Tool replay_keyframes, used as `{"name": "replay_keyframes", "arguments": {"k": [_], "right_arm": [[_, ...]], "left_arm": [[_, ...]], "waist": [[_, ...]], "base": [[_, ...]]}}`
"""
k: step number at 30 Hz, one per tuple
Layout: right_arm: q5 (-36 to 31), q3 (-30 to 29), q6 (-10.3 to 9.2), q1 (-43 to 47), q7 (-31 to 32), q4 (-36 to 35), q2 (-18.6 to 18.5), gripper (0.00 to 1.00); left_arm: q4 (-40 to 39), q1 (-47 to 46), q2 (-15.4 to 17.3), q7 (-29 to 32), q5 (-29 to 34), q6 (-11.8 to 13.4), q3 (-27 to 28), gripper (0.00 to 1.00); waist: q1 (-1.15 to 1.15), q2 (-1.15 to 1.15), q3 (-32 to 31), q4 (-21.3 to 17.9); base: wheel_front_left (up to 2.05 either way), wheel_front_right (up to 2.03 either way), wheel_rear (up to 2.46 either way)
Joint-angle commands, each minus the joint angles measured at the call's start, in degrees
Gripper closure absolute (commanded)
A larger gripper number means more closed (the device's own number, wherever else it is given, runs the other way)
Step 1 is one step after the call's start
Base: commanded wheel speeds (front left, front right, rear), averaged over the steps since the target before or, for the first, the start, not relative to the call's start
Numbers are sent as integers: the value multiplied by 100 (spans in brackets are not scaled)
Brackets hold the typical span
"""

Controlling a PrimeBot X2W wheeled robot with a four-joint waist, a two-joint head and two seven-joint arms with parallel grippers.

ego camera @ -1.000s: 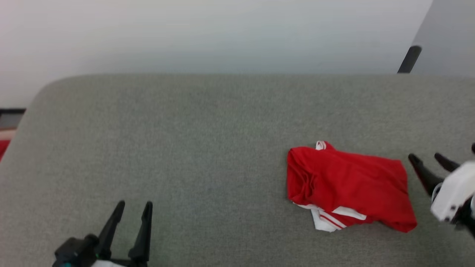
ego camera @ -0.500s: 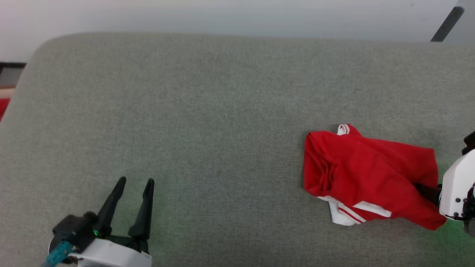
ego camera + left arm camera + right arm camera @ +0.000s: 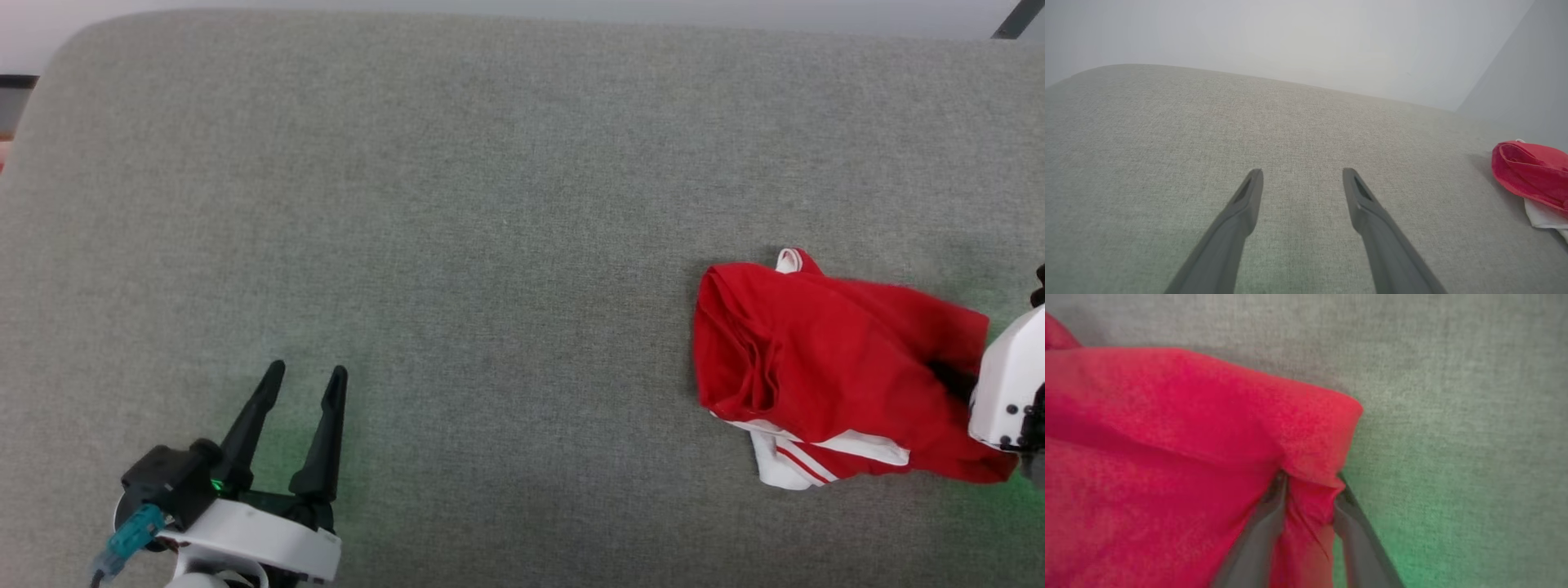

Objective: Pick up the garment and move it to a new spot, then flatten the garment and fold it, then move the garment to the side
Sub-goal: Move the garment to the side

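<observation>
Grey fabric covers the desk [image 3: 490, 204]. Head view: the garment [image 3: 833, 359] lies crumpled at right, long axis left-to-right, striped sleeve toward the robot. Left wrist view: the left end effector [image 3: 1302, 171] gapes empty, well apart from it. Right wrist view: the right end effector [image 3: 1312, 477], jaws narrowed, pinches a red fold at the garment's edge. Pick-up is in hand; next probably calls for a firm lift.

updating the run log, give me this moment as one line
phase: pick up | right end effector: pinching garment edge fold | left end effector: open, empty | garment: crumpled on grey surface
</observation>
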Motion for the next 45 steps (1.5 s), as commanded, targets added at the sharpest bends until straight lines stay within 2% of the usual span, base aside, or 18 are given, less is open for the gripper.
{"name": "replay_keyframes", "arguments": {"k": [1, 7, 14, 25, 32, 38, 45], "right_arm": [[126, 162, 6, 279, -163, 181, 321, 100], [311, -67, 7, 321, -851, -155, 243, 100], [436, -444, 2, 519, -1673, -656, 18, 100], [341, -1380, 3, 616, -2555, -667, -2, 100], [-175, -1559, 3, -218, -2882, -169, -267, 100], [-595, -1198, 2, -1019, -3011, 467, -684, 100], [-874, -984, 2, -1784, -3258, 1206, -991, 100]], "left_arm": [[18, -95, -25, 5, 35, -12, 10, 0], [1, -86, -74, 5, 118, -12, 58, 0], [-201, -190, 48, 5, 192, -12, -15, 0], [-600, -639, 400, 5, 347, -12, -323, 0], [-962, -1011, 734, 5, 407, -12, -199, 0], [-1386, -1215, 983, 5, 435, -12, 64, 0], [-1740, -1191, 1145, 5, 638, -11, 347, 0]], "waist": [[0, 0, -20, -14], [0, 0, -72, -190], [0, 0, 14, -700], [0, 0, 334, -1475], [0, 0, 735, -1548], [0, 0, 1081, -1471], [0, 0, 1365, -1451]], "base": [[0, 0, 0], [0, 0, 0], [0, 0, 0], [0, 0, 0], [0, 0, 0], [0, 0, 0], [0, 0, 0]]}}
